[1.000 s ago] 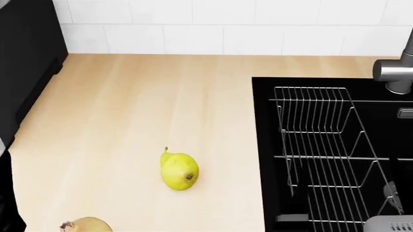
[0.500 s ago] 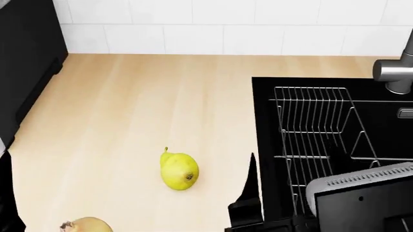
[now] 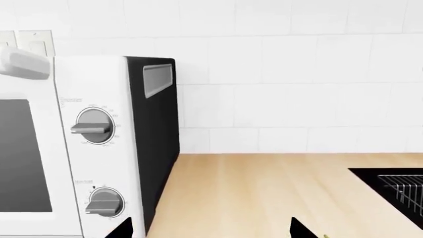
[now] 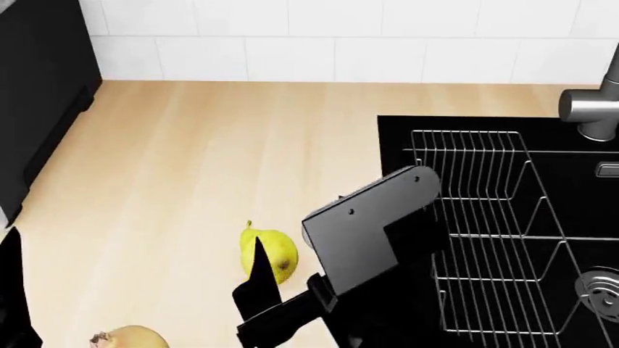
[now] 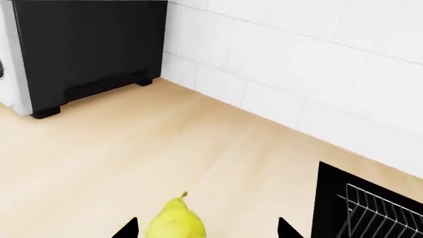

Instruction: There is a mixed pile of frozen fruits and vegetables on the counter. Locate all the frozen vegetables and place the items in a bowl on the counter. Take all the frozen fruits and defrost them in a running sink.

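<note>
the renders are bright and evenly lit, sharp from near to far, with no blur, grain or bending at the edges. the counter [image 4: 193, 159] shows only a soft dark smudge under the pear [image 4: 275, 250]. the white wall tiles [image 3: 297, 74] look nearly washed out. the sink [image 4: 580, 196] stays flat black, and the faucet [image 4: 592, 109] carries a mild sheen.

Beige counter [image 4: 193, 145]: pear [image 4: 275, 250], tan fruit [image 4: 130, 338], oven [image 3: 86, 144].
</note>
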### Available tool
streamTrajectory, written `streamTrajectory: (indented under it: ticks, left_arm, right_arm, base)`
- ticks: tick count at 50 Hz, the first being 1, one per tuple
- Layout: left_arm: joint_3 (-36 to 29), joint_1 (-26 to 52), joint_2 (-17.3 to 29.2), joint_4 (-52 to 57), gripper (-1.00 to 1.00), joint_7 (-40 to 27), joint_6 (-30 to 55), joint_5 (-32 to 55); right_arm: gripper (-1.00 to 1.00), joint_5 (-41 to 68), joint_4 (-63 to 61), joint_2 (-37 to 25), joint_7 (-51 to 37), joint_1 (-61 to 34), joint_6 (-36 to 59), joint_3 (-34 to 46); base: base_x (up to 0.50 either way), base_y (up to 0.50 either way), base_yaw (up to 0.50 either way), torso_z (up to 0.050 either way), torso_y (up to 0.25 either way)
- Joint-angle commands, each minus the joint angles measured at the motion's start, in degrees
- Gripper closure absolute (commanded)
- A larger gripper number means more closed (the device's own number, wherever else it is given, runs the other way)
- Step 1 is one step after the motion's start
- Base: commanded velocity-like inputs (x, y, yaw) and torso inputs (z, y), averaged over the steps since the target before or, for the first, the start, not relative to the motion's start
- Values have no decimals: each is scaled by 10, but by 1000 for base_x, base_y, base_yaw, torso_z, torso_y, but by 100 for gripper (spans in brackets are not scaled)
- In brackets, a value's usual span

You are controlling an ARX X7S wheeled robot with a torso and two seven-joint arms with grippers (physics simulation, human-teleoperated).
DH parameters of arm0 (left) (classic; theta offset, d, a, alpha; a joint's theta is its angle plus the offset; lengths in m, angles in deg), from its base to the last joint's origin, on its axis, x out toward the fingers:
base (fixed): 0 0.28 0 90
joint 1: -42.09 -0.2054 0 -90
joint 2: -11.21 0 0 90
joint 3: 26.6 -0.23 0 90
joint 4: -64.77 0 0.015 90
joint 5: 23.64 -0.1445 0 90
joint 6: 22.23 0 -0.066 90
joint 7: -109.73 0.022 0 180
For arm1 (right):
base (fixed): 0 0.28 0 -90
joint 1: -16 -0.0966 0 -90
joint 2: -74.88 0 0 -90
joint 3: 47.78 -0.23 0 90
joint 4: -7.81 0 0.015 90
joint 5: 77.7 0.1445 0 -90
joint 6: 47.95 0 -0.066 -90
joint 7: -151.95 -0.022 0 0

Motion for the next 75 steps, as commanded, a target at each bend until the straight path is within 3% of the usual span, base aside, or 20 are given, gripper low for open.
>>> streamTrajectory:
  ticks: [1,15,32,64,65,75]
  left_arm:
    - [35,-26,-1,16,-100,16,-13,-1]
    - [-9,22,-19,0,-100,1,1,-20]
    - [35,-20,10,13,-100,9,-19,6]
    - [22,-14,11,13,-100,2,-25,16]
    - [21,-13,10,13,-100,2,-25,16]
    - [19,-13,14,16,-100,1,-26,23]
  right_arm:
    - [-100,-59,99,66,90,-48,-4,59]
    - [-100,-109,219,111,154,-82,-31,108]
    - [-100,-124,308,135,189,-79,-63,120]
    - [-100,-130,354,147,207,-76,-79,130]
    - [100,-130,342,144,202,-76,-80,129]
    - [100,-102,212,103,146,-64,-57,100]
  base:
    - [0,0,0,0,0]
    - [0,0,0,0,0]
    - [0,0,0,0,0]
    - [0,0,0,0,0]
    - [0,0,0,0,0]
    - [0,0,0,0,0]
